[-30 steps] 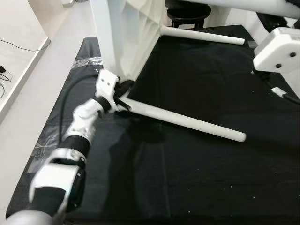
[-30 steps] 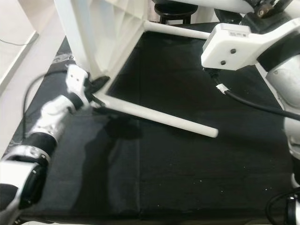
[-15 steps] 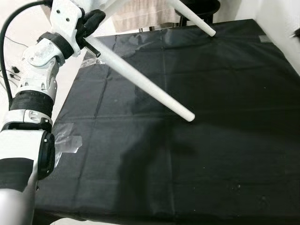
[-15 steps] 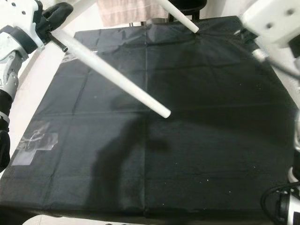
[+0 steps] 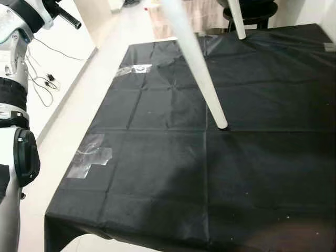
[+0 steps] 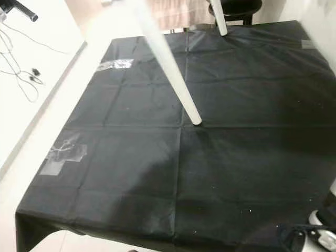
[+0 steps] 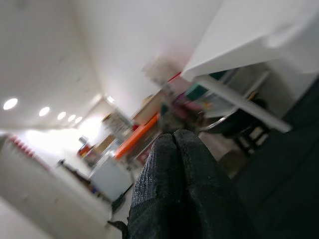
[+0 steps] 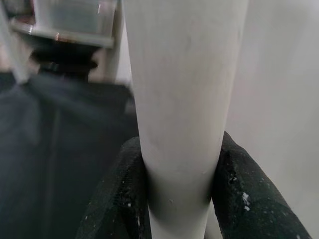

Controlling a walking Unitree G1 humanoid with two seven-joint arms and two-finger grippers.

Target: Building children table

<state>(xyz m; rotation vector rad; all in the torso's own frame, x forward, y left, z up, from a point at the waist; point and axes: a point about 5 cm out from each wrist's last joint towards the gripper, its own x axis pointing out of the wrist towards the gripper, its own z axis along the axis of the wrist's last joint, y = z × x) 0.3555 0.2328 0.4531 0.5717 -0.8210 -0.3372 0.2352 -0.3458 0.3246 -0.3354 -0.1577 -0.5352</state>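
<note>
In the middle of the left eye view, a white table leg (image 5: 202, 73) is slanting down from the upper centre of the frame, its long axis running steeply from top to lower right, its foot touching the black cloth (image 5: 157, 173) covering the table. A second white leg (image 5: 236, 20) is standing at the top right, near a dark stool (image 5: 257, 9). In the upper left corner, the left arm is reaching high, its left gripper (image 5: 67, 19) pointing right; in its wrist view the fingers (image 7: 184, 184) are pressing together, clenched on nothing. In the right wrist view, the right gripper (image 8: 182, 194) is clasping a white table leg (image 8: 184, 99) between both fingers.
</note>
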